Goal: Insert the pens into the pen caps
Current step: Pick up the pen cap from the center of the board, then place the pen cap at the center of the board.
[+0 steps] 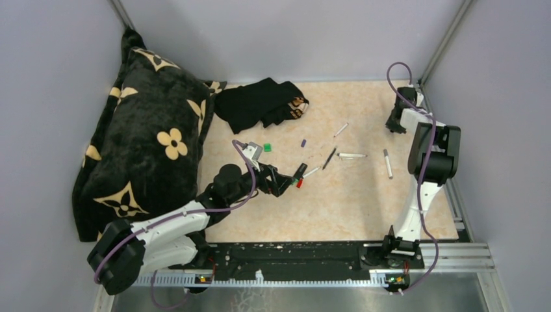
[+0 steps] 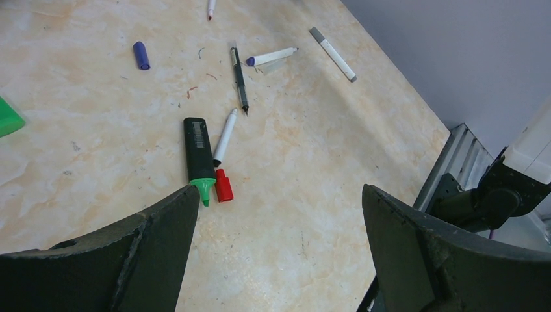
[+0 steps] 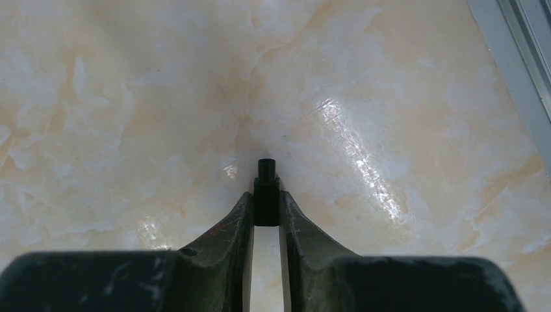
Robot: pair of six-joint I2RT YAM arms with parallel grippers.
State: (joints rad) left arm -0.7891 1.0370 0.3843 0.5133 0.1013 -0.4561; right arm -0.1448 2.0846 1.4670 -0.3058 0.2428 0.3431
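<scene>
Right gripper point(image 3: 266, 203) has its two dark, scuffed fingers pressed onto a black cap point(image 3: 266, 185), a tiny stepped plastic tube that pokes out just past the tips. Under it is the glossy, beige marbled table point(image 3: 390, 97); I cannot tell whether the cap touches it.

Left gripper point(image 2: 279, 192) is spread wide, with nothing between its matte black fingers. Just ahead of its left fingertip lies the thick marker point(image 2: 197, 149), a flat-sided black barrel with a wedge-shaped green nib pointing back at the finger. The red cap point(image 2: 223, 185), a short ribbed tube, sits touching that nib's side. A white pen point(image 2: 225, 133) runs forward from the red cap.

Farther ahead of that gripper I see a slim dark pen point(image 2: 239, 78), a white pen with a purple tip point(image 2: 273, 56), a white pen with a grey end point(image 2: 333, 53) and, at the far edge, a white pen with a red tip point(image 2: 211, 8). That makes six pens: four white, one slim dark, one thick black.

Forward and to the left are the rounded purple cap point(image 2: 141, 55) and the blocky green cap point(image 2: 8, 117). With the red and black ones, I count four caps.
</scene>
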